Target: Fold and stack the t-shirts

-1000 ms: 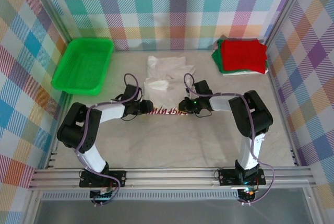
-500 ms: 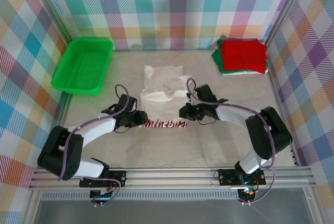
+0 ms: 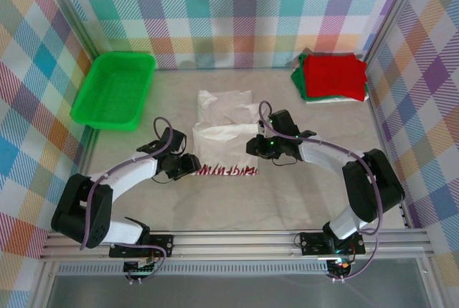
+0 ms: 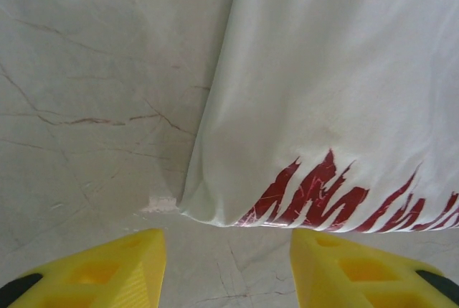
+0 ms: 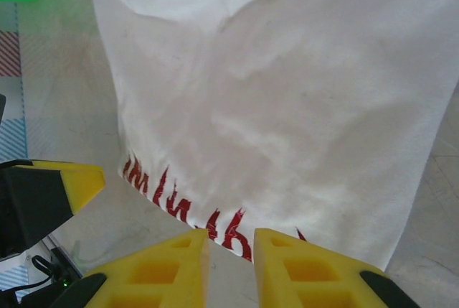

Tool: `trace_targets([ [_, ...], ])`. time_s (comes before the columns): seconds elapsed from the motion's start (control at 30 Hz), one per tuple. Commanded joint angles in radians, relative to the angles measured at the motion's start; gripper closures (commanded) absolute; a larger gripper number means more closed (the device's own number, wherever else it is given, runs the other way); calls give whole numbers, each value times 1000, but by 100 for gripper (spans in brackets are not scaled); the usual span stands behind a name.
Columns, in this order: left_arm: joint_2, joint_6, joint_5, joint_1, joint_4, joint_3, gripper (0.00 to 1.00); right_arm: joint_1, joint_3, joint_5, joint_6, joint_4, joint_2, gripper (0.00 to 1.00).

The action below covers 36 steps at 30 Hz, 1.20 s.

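At the table's [image 3: 301,200] centre the white t-shirt [image 3: 224,134], held up by its printed hem a second ago, now lies flat; the red and green t-shirts [image 3: 331,77] sit stacked at 2 o'clock. The left gripper [image 3: 191,166], at its 8 o'clock corner, gapes empty, and the right gripper [image 3: 254,148], at 4 o'clock, has parted slightly off the hem, so this fold looks laid.

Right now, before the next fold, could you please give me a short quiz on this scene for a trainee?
1. True or false: the white t-shirt lies inside the green tray.
2. What lies on top of the pile in the far right corner? A) a red t-shirt B) a blue towel C) a plate
3. Fill in: the left gripper has its jaws ___, with nothing between them.
Key: 1 false; 2 A; 3 open.
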Motion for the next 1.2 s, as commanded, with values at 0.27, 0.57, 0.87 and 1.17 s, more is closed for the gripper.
trace_targets([
  [0.27, 95, 6, 37, -22, 52, 36, 51, -6, -20, 14, 3, 21, 35, 77],
  [0.57, 151, 22, 10, -23, 61, 105, 59, -6, -67, 15, 20, 52, 19, 77],
  [0.87, 181, 26, 1, -25, 56, 118, 75, -5, -124, 33, 44, 60, -24, 75],
  [1.17, 102, 25, -48, -24, 15, 66, 95, -10, -205, -16, 107, 83, -74, 66],
])
